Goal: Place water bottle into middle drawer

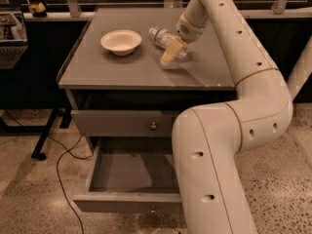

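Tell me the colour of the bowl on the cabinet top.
Cream-white, in the camera view. The bowl sits apart from the gripper, which is at the bottle.

One white robot arm (214,169) fills the right half of the scene. Its thick lower link rises from the near edge, right of centre, and bends at a rounded elbow on the right. From there a slimmer link runs up and away to the left, leaving the top of the view. A short wrist (191,26) comes back down from it, angled to the near left. The tan gripper (169,54) at its tip hangs low over the middle of the desk (122,74), a little right of centre.
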`<state>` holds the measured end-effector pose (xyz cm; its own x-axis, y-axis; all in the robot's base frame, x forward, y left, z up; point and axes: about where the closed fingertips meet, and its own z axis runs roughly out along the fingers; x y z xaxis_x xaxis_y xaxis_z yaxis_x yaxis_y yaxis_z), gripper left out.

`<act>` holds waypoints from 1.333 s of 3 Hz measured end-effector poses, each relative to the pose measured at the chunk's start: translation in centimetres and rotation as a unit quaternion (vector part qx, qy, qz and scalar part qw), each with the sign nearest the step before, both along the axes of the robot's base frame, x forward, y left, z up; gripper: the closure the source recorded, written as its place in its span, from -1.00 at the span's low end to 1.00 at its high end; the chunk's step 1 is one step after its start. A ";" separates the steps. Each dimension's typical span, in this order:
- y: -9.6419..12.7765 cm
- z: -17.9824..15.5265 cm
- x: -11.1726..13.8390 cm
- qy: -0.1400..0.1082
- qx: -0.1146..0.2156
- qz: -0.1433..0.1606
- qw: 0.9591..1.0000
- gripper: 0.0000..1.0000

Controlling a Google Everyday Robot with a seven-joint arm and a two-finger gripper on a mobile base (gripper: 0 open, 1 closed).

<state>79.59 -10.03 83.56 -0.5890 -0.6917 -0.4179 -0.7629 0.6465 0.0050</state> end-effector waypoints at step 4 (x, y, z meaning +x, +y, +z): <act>0.0 0.0 0.0 0.000 0.000 0.000 1.000 1.00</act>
<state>79.59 -10.03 83.56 -0.5890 -0.6917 -0.4180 -0.7629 0.6465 0.0050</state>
